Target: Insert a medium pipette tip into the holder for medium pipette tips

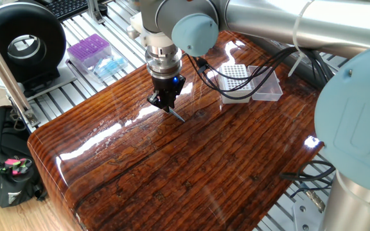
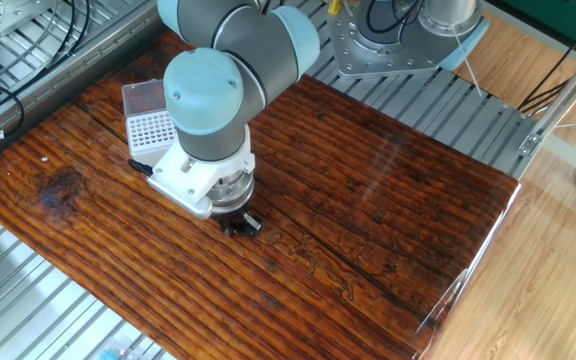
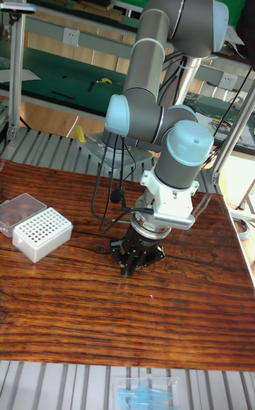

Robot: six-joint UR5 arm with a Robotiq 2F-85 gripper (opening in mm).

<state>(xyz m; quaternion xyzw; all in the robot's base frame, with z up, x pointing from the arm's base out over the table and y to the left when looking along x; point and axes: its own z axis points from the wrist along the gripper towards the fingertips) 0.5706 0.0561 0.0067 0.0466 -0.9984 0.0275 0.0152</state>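
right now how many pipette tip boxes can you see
2: the white holder for medium pipette tips on the wooden table, and a purple tip box off it on the metal frame.

worktop: dark striped wood, lacquered to a high gloss, with bright glare patches
frame under the worktop: ribbed silver metal, matt
gripper: black, dull finish
medium pipette tip: thin, greyish, looked like translucent plastic
holder for medium pipette tips: white matt plastic, perforated top; attached lid was clear glossy plastic
arm: smooth grey shells, satin sheen, pale blue plastic-looking caps
bag: black cloth
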